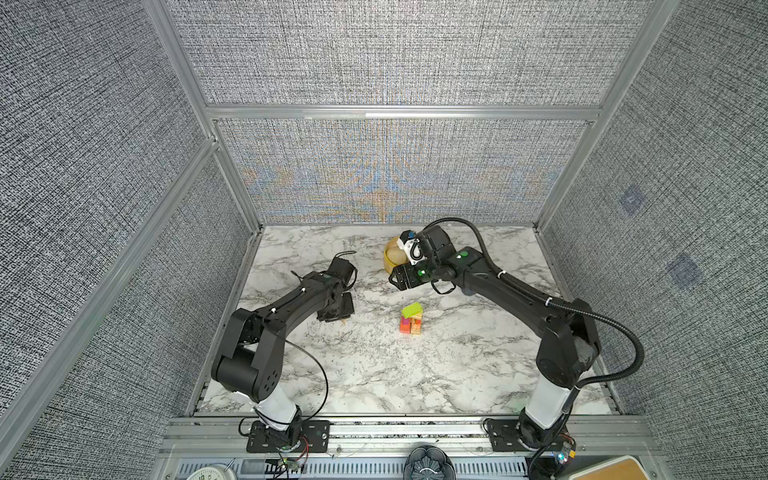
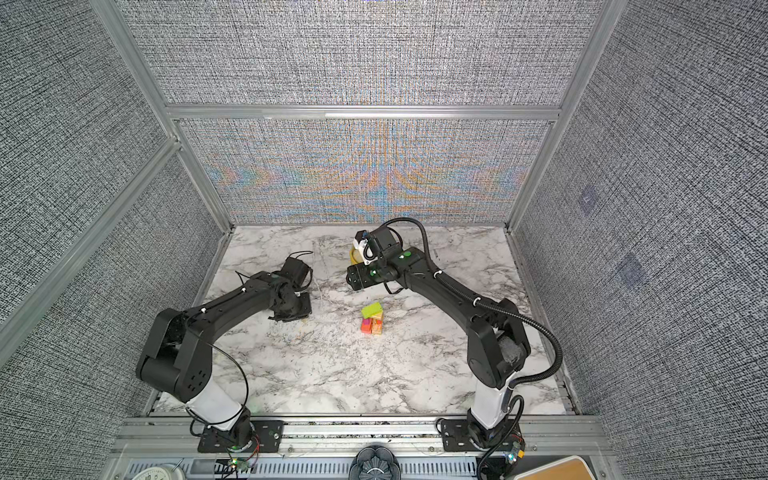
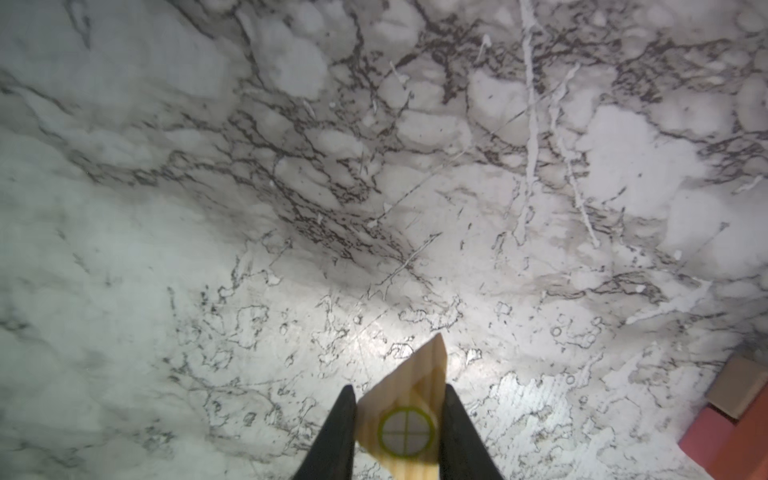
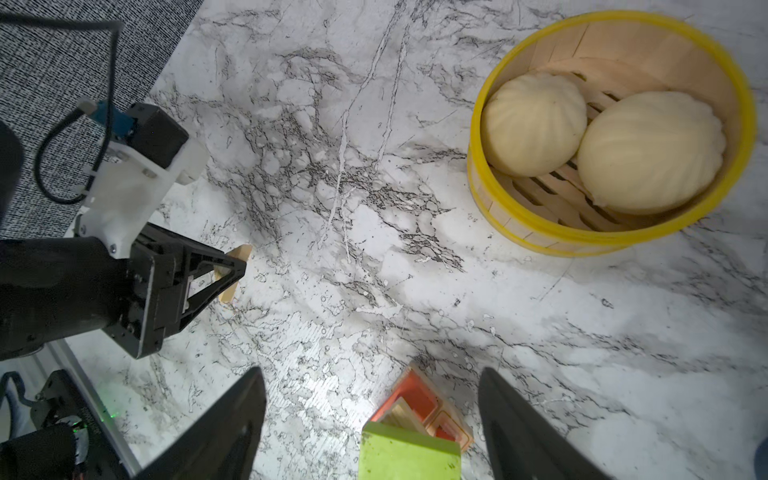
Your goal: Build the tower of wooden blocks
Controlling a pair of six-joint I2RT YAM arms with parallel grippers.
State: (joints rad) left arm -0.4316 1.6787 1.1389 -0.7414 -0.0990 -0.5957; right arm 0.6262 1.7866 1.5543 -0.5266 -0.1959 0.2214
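Note:
The tower [image 1: 411, 319] [image 2: 372, 320] stands mid-table: orange and tan blocks at the base, pink and red above, and a lime-green slab [image 1: 412, 309] [image 4: 409, 457] on top. My left gripper [image 3: 399, 388] [image 1: 336, 309] [image 4: 232, 270] is to the tower's left, low over the marble. It is shut on a tan wood block [image 3: 409, 415] [image 4: 241, 252] with a green-ringed round window. My right gripper [image 4: 370, 372] [image 1: 392, 281] hangs open behind and above the tower and holds nothing. In the right wrist view the tower [image 4: 419, 415] shows between its fingers.
A round yellow steamer basket [image 4: 540, 245] [image 1: 390, 257] with two buns sits at the back of the marble table, beside the right wrist. Grey fabric walls close in three sides. The tower's red and tan edge [image 3: 727, 436] shows in the left wrist view.

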